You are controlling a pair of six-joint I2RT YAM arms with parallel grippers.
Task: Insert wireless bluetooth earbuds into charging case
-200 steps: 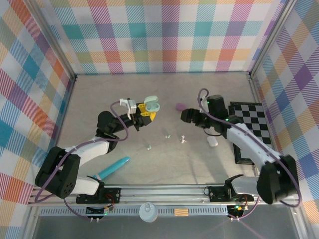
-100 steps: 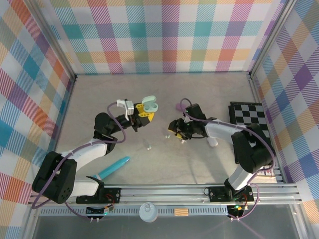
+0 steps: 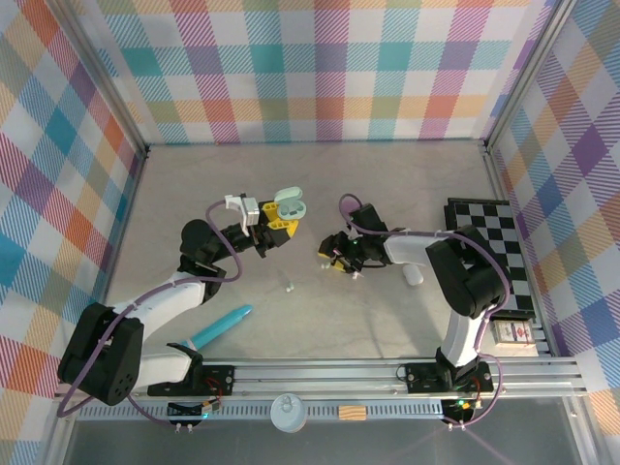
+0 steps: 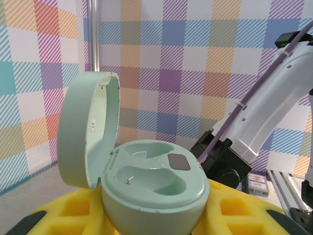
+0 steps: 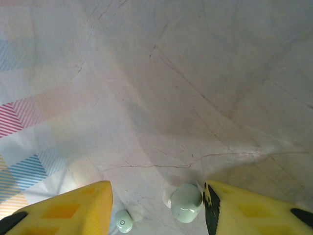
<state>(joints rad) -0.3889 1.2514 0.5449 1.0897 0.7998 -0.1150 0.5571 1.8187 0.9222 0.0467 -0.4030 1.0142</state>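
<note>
Right gripper (image 3: 330, 258) has swung left and low over the table (image 3: 407, 174). Its jaws have narrowed but stand apart, straddling a mint earbud (image 5: 186, 201) that is not yet clamped. Left gripper (image 3: 276, 219) stays clenched on the open mint charging case (image 4: 151, 181), held near. Small things lie around the right gripper; the walls stand well apart.

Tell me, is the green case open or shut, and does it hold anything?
Open and empty. The green case has its lid swung up at the left and both hollows bare.
</note>
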